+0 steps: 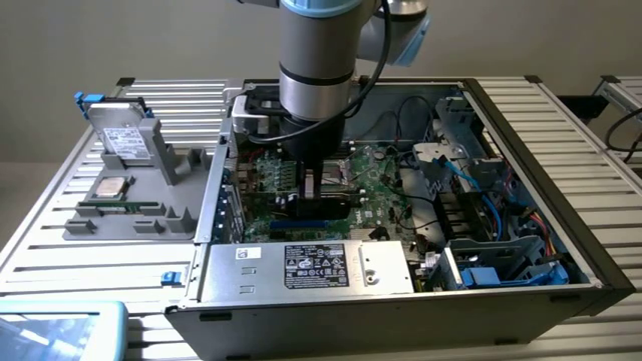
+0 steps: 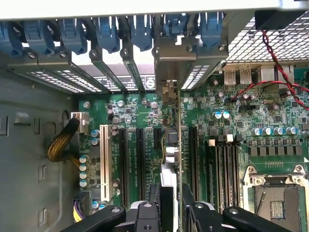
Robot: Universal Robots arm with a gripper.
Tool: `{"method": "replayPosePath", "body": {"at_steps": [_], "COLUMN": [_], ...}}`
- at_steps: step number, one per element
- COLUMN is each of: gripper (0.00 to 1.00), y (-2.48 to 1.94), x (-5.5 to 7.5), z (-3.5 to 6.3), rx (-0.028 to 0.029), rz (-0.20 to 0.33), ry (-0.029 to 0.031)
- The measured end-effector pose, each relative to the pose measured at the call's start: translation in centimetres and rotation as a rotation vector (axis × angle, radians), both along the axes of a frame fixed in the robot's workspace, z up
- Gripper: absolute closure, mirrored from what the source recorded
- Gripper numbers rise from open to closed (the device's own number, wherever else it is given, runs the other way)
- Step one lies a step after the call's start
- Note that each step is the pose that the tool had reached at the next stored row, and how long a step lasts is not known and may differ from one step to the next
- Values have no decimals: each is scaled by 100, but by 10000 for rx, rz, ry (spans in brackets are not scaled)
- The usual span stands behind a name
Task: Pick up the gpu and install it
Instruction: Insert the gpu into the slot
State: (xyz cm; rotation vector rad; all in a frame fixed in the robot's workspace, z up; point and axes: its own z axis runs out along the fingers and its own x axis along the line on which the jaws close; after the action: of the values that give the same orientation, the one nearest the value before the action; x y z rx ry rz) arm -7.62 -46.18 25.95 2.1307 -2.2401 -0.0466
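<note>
Wrist view: gripper [image 2: 170, 200] jaws part-closed, clamped on both faces of the gpu [image 2: 171, 145]. The card stands on edge over the motherboard [image 2: 145, 111], its long axis running from the jaws toward the slot covers [image 2: 108, 72]. Black slots [image 2: 140, 159] lie close on either side, and the CPU socket [image 2: 277, 203] lies farther out. Cannot tell if the card is seated.
</note>
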Motion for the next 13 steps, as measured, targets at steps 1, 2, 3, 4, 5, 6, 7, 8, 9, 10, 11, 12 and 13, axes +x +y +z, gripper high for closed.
{"method": "replayPosePath", "body": {"at_steps": [1, 2, 3, 4, 5, 6, 7, 8, 9, 10, 11, 12, 13], "gripper": [72, 72, 72, 72, 72, 72, 72, 72, 72, 72, 72, 72, 72], "y": [0, 0, 0, 0, 1, 1, 1, 1, 3, 5, 10, 17, 23], "x": [-4, -5, -7, -10, -14, -18, -21, -22, -25, -26, -28, -29, -31], "z": [-14, -27, -35, -35, -35, -36, -37, -37, -37, -37, -37, -38, -38], "rx": [-1, -1, -1, -4, -5, -4, -1, 2, 7, 10, 14, 18, 18], "rz": [1, 2, 3, 1, 1, 1, 1, 2, 1, 1, 0, 1, 1], "ry": [0, -1, -1, 1, 1, 1, 0, 1, 1, 1, 1, 0, 1]}}
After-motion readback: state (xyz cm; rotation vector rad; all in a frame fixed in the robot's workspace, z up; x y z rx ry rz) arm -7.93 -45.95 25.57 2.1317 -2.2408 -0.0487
